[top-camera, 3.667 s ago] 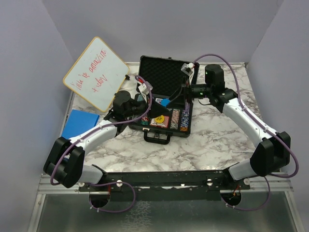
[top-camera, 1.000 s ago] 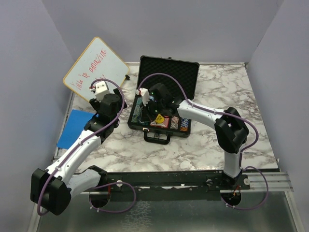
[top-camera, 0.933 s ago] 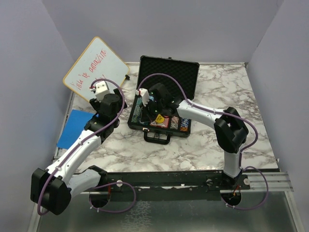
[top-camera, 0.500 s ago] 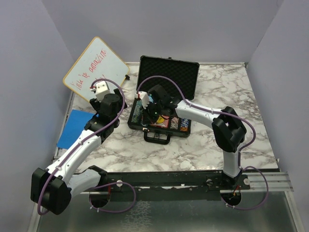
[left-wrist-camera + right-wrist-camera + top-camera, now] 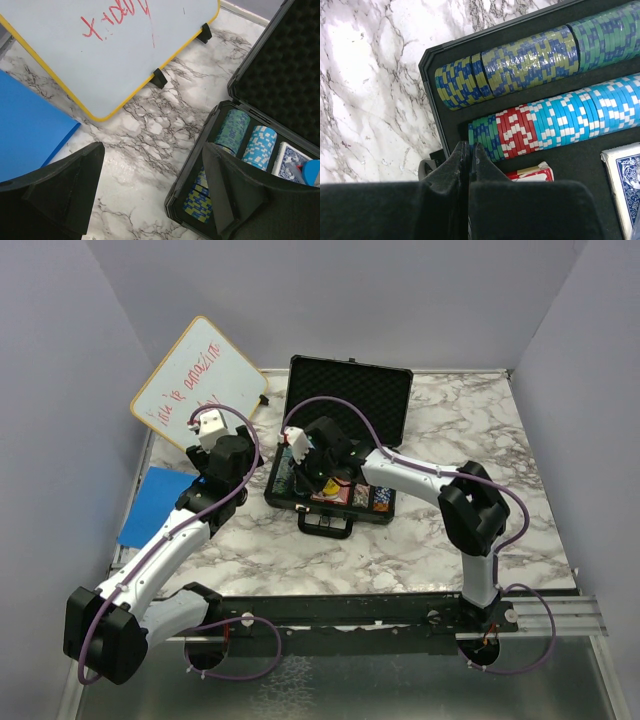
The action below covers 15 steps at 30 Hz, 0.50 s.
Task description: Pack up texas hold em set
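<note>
Right claw (image 5: 469,147), pinched shut on nothing, hovers over the briefcase (image 5: 447,122) corner. Chips (image 5: 560,115) lie just beyond its tips, a deck (image 5: 622,172) off to one side. Left claw (image 5: 150,165) gapes wide, empty, with the briefcase beside it. Packing looks nearly done; the next move probably calls for swinging the lid (image 5: 350,380) shut.

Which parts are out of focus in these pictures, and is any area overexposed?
Left wrist: the open left gripper is dark and soft, the whiteboard sharp. Right wrist: the shut right gripper is blurred, the poker chips sharp, the table very bright. Top external: evenly lit.
</note>
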{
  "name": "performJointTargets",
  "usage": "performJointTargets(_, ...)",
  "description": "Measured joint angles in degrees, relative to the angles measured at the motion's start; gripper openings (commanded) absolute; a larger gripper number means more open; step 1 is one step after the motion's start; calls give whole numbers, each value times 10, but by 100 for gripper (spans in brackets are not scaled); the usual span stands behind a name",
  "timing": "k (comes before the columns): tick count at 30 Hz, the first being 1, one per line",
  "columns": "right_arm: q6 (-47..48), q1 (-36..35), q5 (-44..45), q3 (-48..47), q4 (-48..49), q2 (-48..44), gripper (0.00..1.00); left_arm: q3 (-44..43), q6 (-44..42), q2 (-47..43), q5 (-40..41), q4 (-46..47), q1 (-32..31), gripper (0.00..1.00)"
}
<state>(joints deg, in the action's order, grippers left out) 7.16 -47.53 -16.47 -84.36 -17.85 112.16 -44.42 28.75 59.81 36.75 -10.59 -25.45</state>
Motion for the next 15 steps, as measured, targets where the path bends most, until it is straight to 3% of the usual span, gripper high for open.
performJointTargets(3,3,0,7,0,1,0,10,0,2,0,0,0,0,86)
performJointTargets(11,26,-2,17,0,2,0,44,3,3,0,0,-1,0,86)
performJointTargets(15,32,-2,16,1,2,-1,48,3,3,0,0,-1,0,86)
